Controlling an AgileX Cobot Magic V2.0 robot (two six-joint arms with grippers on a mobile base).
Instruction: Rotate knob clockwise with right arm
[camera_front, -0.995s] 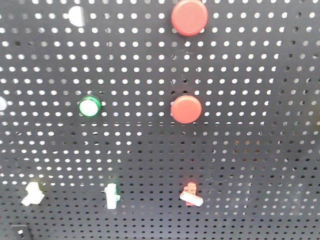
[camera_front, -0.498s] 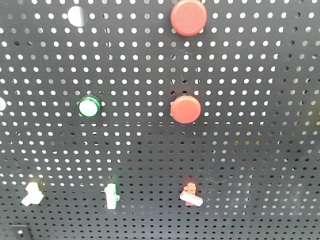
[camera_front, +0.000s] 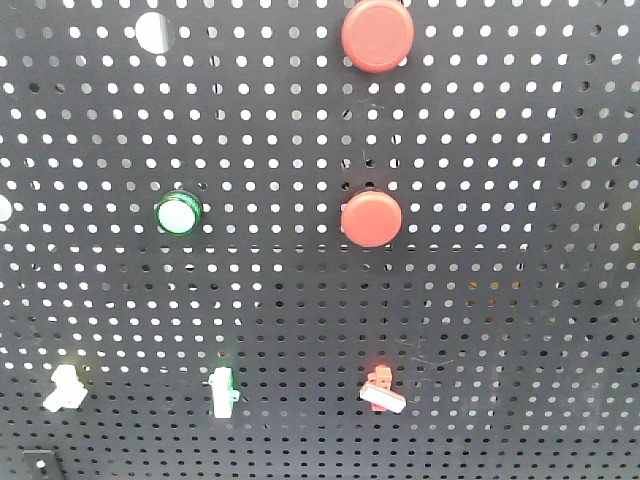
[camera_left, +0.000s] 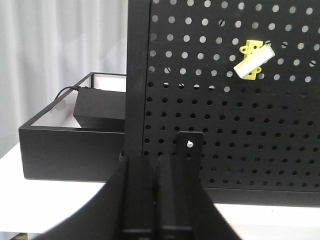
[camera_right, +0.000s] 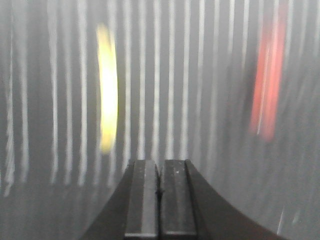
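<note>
A black pegboard (camera_front: 500, 300) fills the front view. Its bottom row carries three small selector knobs with white bars: a pale yellow one (camera_front: 64, 389), a green one (camera_front: 224, 392) and a red one (camera_front: 383, 391). Neither gripper shows in the front view. My right gripper (camera_right: 160, 170) is shut and empty, and its view is smeared with motion blur: a yellow streak (camera_right: 107, 90) lies upper left and a red streak (camera_right: 267, 85) upper right. My left gripper (camera_left: 156, 162) is shut and empty, low before the pegboard's left edge, with the yellow knob (camera_left: 253, 59) up to its right.
Two round red buttons (camera_front: 377, 34) (camera_front: 371, 217) and a green-ringed button (camera_front: 178, 213) sit higher on the board. A black open frame (camera_left: 70, 145) holding a black box (camera_left: 100, 107) stands left of the board on the white table. A small black bracket (camera_left: 190, 145) is screwed on low.
The board's fittings sit in the same places as before in the front view. Nothing on the board has turned or moved.
</note>
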